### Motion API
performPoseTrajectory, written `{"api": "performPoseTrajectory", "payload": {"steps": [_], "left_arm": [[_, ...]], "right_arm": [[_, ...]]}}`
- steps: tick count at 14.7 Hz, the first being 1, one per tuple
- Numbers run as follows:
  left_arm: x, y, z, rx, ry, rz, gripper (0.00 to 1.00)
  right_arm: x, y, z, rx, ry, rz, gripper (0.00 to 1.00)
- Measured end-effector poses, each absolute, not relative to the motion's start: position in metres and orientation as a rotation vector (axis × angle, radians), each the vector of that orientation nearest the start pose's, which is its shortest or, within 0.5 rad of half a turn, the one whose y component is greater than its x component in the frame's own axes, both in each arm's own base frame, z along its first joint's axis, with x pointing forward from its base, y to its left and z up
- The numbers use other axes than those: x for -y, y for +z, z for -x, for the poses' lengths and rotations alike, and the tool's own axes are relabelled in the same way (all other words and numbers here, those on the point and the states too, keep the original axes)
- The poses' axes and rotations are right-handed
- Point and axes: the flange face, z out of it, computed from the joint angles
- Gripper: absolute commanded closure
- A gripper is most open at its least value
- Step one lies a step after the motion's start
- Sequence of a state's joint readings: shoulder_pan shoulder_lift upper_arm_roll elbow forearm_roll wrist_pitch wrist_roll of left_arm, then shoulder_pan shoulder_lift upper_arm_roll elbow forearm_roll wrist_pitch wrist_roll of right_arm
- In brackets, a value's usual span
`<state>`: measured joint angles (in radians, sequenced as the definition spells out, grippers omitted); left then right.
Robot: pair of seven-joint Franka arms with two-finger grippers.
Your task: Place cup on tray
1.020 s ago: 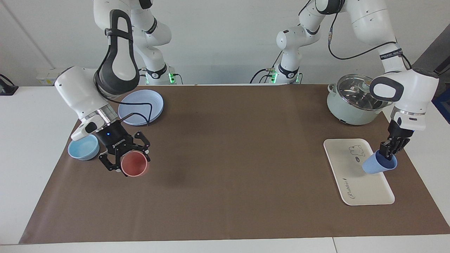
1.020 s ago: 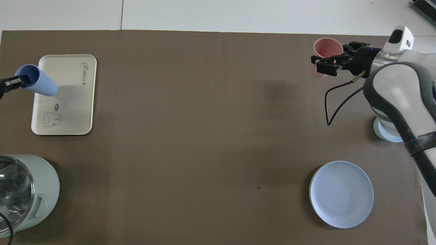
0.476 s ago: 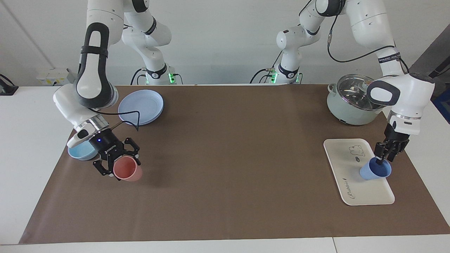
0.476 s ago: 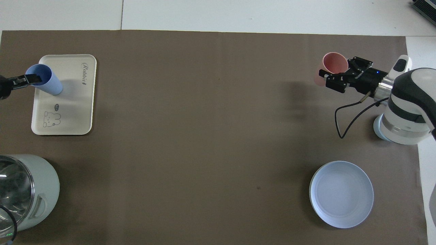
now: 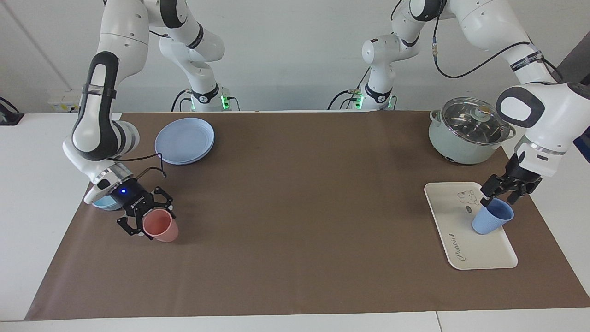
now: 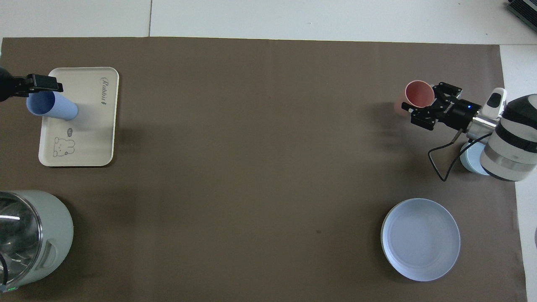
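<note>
The periwinkle-blue cup point(image 5: 492, 220) stands upright on the cream-white tray point(image 5: 461, 251), at the tray's edge toward the left arm's end of the table. My left gripper point(image 5: 504, 195) is open just above the cup's rim and holds nothing. In the overhead view the cup point(image 6: 51, 108) is on the tray point(image 6: 92, 126) with the left gripper point(image 6: 43, 83) beside its rim. My right gripper point(image 5: 148, 220) is shut on a salmon-pink tumbler point(image 5: 161, 228) low at the mat, at the right arm's end. It also shows in the overhead view point(image 6: 419, 93).
A pale green pot with a glass lid point(image 5: 468, 131) stands nearer to the robots than the tray. A round blue plate point(image 5: 185, 140) lies near the right arm's base. A light-blue bowl point(image 5: 102, 203) sits partly hidden under the right wrist.
The left gripper turned the blue cup upright, set it on the tray and opened. The right gripper lowered the pink tumbler from the air to the mat.
</note>
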<state>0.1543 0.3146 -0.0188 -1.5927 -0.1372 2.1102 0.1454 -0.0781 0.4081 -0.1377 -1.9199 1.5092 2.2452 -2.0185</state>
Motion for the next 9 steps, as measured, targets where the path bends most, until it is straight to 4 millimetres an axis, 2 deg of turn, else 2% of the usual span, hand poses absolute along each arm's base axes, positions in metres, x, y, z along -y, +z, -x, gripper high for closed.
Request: {"api": "performPoseTrajectory", "payload": {"steps": [2, 5, 7, 8, 9], "left_arm": [[-0.046, 0.489, -0.670, 0.087, -0.275, 3.200, 0.00], [0.008, 0.500, -0.662, 0.039, -0.148, 3.172, 0.00], [0.029, 0.518, -0.652, 0.011, -0.109, 3.142, 0.00], [0.034, 0.532, -0.644, 0.002, -0.098, 3.135, 0.00], [0.035, 0.548, -0.634, -0.002, -0.088, 3.134, 0.00]], "right_arm": [[0.094, 0.284, -0.626, 0.811, -1.236, 2.202, 1.00], [0.087, 0.265, -0.617, 0.825, -1.276, 2.185, 1.00], [0.087, 0.263, -0.616, 0.831, -1.286, 2.180, 1.00], [0.087, 0.263, -0.616, 0.831, -1.286, 2.180, 0.92], [0.087, 0.263, -0.616, 0.831, -1.286, 2.180, 0.18]]}}
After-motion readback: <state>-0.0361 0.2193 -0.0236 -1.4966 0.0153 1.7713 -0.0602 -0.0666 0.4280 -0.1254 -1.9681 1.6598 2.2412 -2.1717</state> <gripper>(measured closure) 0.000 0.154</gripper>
